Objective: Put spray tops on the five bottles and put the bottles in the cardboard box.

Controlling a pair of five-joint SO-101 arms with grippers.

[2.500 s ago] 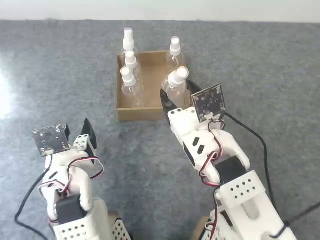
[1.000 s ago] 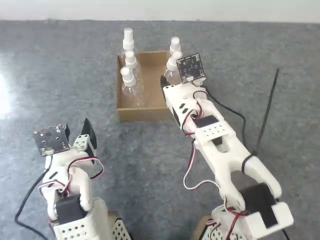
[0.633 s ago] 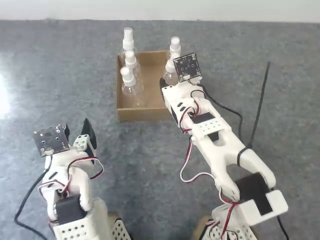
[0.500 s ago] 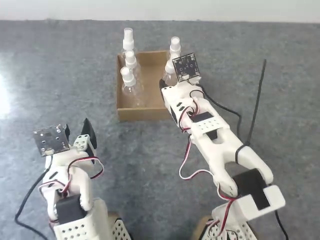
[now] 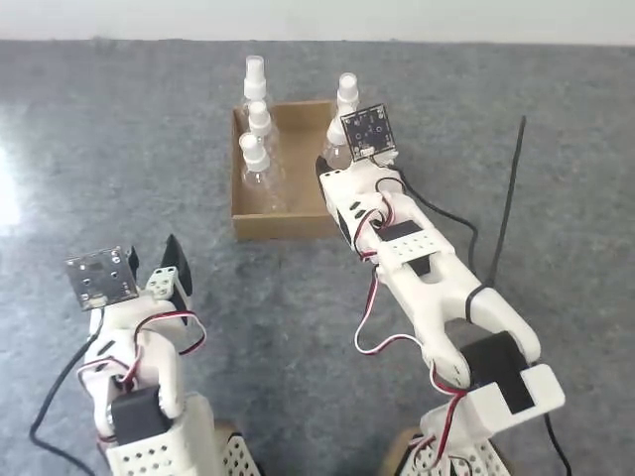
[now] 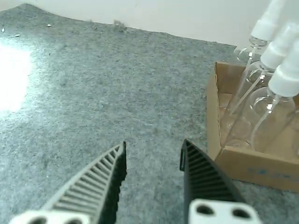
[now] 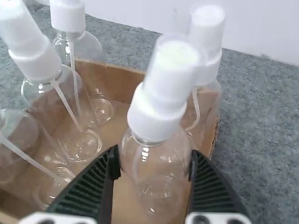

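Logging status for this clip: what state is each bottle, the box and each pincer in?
Box: open-topped, upright.
Held bottle: capped, upright, over the box's right half.
Front left bottle: capped, upright, inside the box.
Middle left bottle: capped, upright, inside the box.
Back left bottle: capped, upright, inside the box.
Back right bottle: capped, upright, at the box's back right corner.
Left pincer: open, empty.
Right pincer: shut on the held bottle.

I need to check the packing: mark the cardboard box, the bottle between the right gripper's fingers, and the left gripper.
cardboard box (image 5: 283, 226): high view, its front wall.
held bottle (image 7: 156, 161): right wrist view, its clear body.
left gripper (image 6: 153, 148): left wrist view, midway between its fingertips.
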